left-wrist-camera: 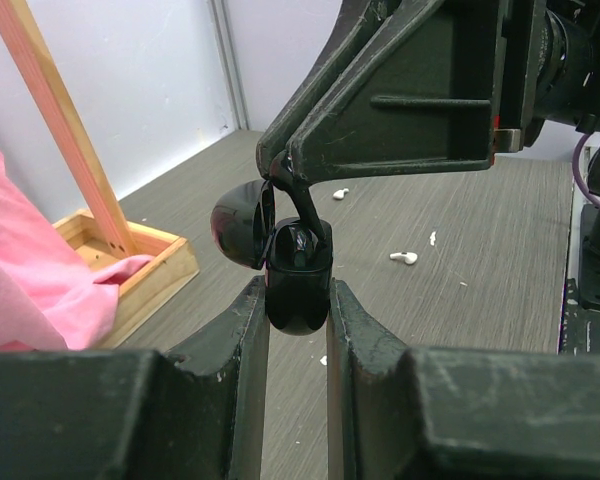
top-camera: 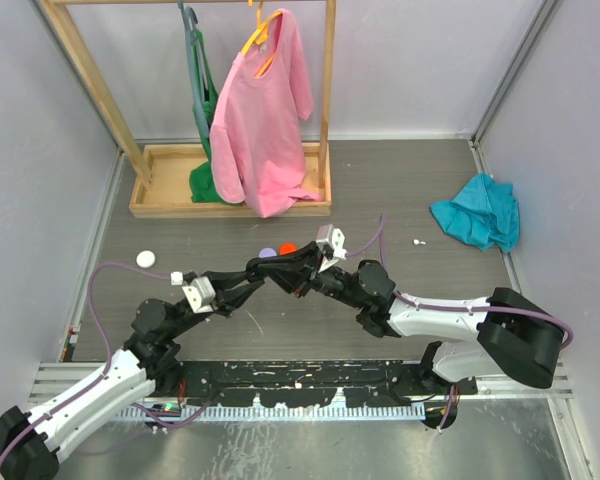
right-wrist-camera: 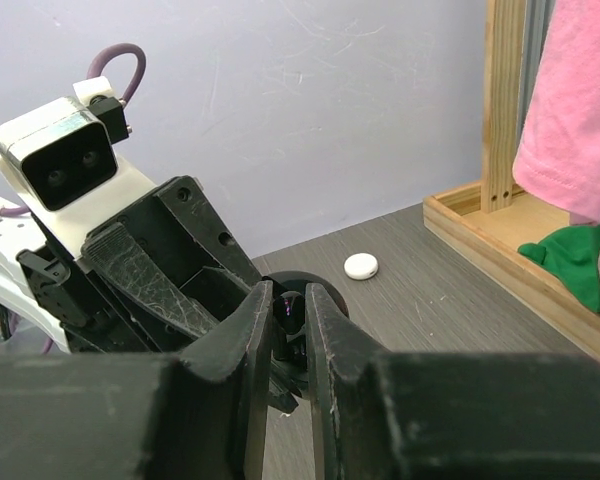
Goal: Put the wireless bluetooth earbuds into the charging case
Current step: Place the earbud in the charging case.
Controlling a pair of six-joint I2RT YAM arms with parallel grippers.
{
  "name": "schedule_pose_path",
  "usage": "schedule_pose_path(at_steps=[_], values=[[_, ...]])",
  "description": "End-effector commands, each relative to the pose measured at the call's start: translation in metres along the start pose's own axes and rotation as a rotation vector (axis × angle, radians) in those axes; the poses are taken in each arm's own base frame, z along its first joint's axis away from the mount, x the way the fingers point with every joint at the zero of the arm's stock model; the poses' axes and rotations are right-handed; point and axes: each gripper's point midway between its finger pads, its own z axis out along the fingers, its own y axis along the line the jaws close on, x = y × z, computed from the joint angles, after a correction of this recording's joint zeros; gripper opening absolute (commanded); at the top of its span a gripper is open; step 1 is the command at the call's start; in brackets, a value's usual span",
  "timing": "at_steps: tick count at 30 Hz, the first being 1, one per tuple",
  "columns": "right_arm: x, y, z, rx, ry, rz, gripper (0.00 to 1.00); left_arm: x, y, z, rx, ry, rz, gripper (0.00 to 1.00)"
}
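Left gripper [left-wrist-camera: 298, 290] is clamped tight on the black charging case [left-wrist-camera: 298, 305] - holding it upright above the middle of the table, lid [left-wrist-camera: 236, 228] hanging open on its hinge. Right gripper [right-wrist-camera: 288, 298] comes in from the right, pinched shut on a dark earbud [left-wrist-camera: 300, 243] that's right at the case's open mouth - can't tell if it's seated. A white earbud [top-camera: 417, 241] lies loose on the table off to the right, and a white round case [top-camera: 146, 258] sits over on the left.

Charging case [left-wrist-camera: 298, 290] in left end effector [left-wrist-camera: 298, 305], right end effector [left-wrist-camera: 292, 200] touching it
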Motion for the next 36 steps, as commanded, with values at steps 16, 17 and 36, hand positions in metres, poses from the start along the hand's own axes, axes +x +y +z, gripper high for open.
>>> schedule_pose_path(at_steps=[16,17,36], values=[[-0.014,0.011,-0.007,-0.035,-0.106,-0.020,0.14,-0.031,0.004,-0.002,-0.028,-0.128,0.020,0.00],[-0.014,0.011,-0.007,-0.036,-0.106,-0.021,0.14,-0.030,0.004,-0.002,-0.028,-0.128,0.020,0.00],[-0.033,0.006,-0.020,0.015,-0.078,-0.154,0.48,-0.029,0.002,-0.001,-0.017,-0.120,0.018,0.00]])
